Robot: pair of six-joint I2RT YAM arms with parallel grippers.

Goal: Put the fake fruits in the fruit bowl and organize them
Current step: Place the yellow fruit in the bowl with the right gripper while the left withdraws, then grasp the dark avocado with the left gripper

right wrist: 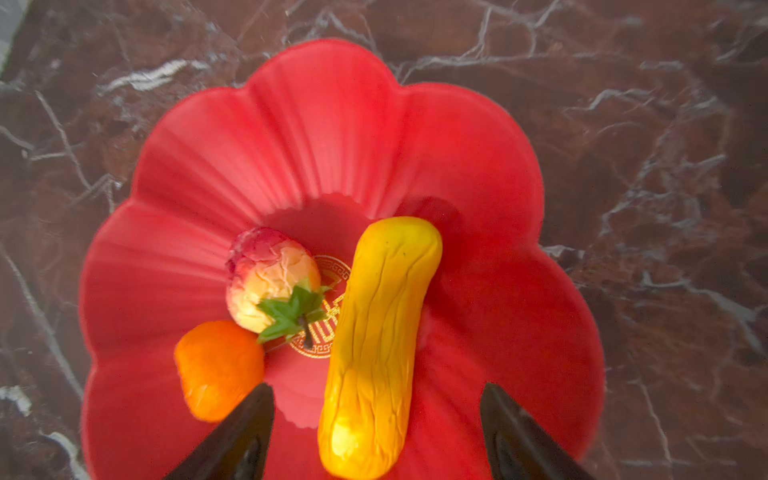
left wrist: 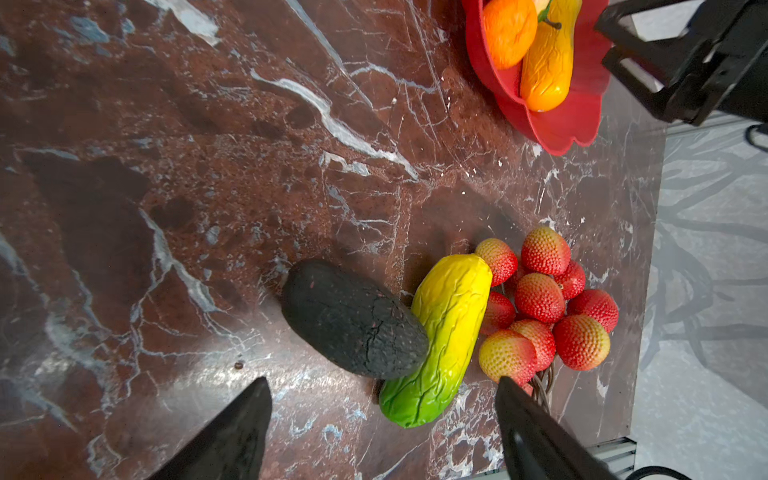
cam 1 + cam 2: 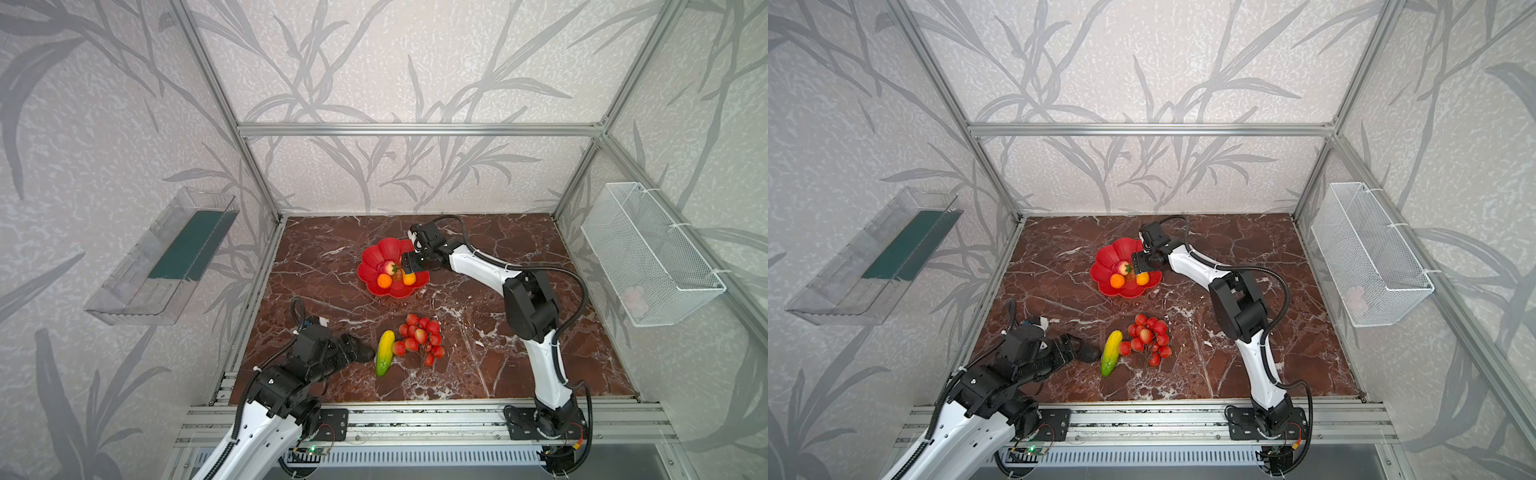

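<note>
At left, the left gripper (image 2: 382,382), fingers spread, faces the avocado (image 2: 353,324) on the table (image 3: 540,353); it touches the mango (image 2: 444,332) beside the berry cluster (image 2: 544,307); we judge the avocado light, stiff and rough-skinned, best taken across its middle; at right, the fruit bowl (image 1: 324,124) holds peach (image 1: 270,278), orange (image 1: 216,365) and long yellow fruit (image 1: 382,332) under the right gripper (image 1: 376,386), fingers spread, empty.

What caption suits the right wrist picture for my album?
Right gripper open above a red flower-shaped bowl holding a peach, an orange and a long yellow fruit.
</note>
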